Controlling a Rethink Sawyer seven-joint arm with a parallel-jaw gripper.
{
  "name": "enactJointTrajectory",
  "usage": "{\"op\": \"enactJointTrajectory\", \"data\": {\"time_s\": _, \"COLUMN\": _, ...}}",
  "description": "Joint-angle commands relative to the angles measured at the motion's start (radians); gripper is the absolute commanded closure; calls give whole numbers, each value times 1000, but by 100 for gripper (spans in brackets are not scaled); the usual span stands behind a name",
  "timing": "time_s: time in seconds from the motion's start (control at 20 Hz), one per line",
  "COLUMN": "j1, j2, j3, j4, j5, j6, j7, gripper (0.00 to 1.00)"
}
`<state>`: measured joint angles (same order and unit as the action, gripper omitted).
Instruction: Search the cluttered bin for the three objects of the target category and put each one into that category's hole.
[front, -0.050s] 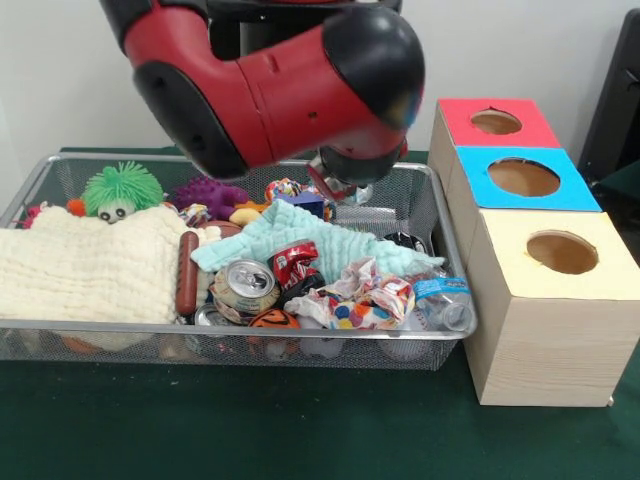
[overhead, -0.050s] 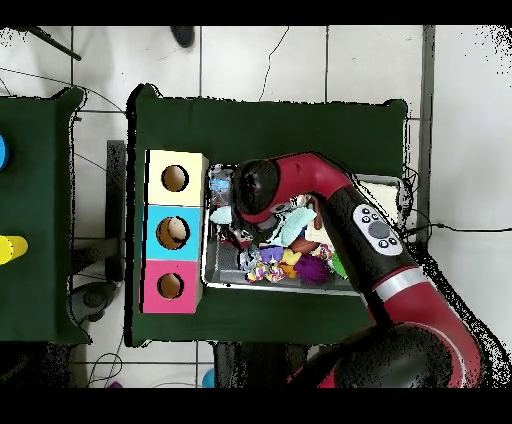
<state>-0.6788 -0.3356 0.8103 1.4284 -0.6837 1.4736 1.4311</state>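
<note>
A wire bin (front, -0.050s: 230, 332) holds a heap of clutter. In it lie a silver can (front, -0.050s: 245, 285), a crushed red can (front, -0.050s: 295, 265), a plastic bottle (front, -0.050s: 442, 300) and a crumpled wrapper (front, -0.050s: 365, 300). A mint cloth (front, -0.050s: 300, 235) and a cream cloth (front, -0.050s: 85, 265) cover part of the heap. My gripper (front, -0.050s: 340, 186) hangs under the red arm over the bin's back right part, just above the mint cloth. The arm's bulk hides most of it. Beside the bin stand three boxes with holes on top: red (front, -0.050s: 535, 125), blue (front, -0.050s: 575, 185) and yellow (front, -0.050s: 505, 240).
A green fuzzy toy (front, -0.050s: 122, 190), a purple spiky toy (front, -0.050s: 208, 195), a toy hot dog (front, -0.050s: 187, 272) and an orange ball (front, -0.050s: 273, 320) also lie in the bin. In the overhead view the arm (overhead, -0.050s: 330, 195) spans the bin (overhead, -0.050s: 213, 275), with the boxes (overhead, -0.050s: 192, 165) alongside.
</note>
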Motion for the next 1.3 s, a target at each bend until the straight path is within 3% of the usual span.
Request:
{"op": "enactJointTrajectory", "data": {"time_s": 0.05, "j1": -33, "j2": -23, "j3": 69, "j4": 37, "j5": 27, "j6": -47, "j7": -310, "gripper": 100}}
{"op": "enactJointTrajectory", "data": {"time_s": 0.3, "j1": -51, "j2": -1, "j3": 103, "j4": 51, "j5": 50, "j6": -134, "j7": -263, "gripper": 100}}
{"op": "enactJointTrajectory", "data": {"time_s": 0.65, "j1": -126, "j2": -14, "j3": 183, "j4": 135, "j5": 125, "j6": -237, "j7": -233, "gripper": 100}}
{"op": "enactJointTrajectory", "data": {"time_s": 1.1, "j1": -120, "j2": -113, "j3": 208, "j4": 117, "j5": 186, "j6": -83, "j7": -234, "gripper": 100}}
{"op": "enactJointTrajectory", "data": {"time_s": 1.3, "j1": -95, "j2": -132, "j3": 201, "j4": 110, "j5": 198, "j6": -72, "j7": -206, "gripper": 100}}
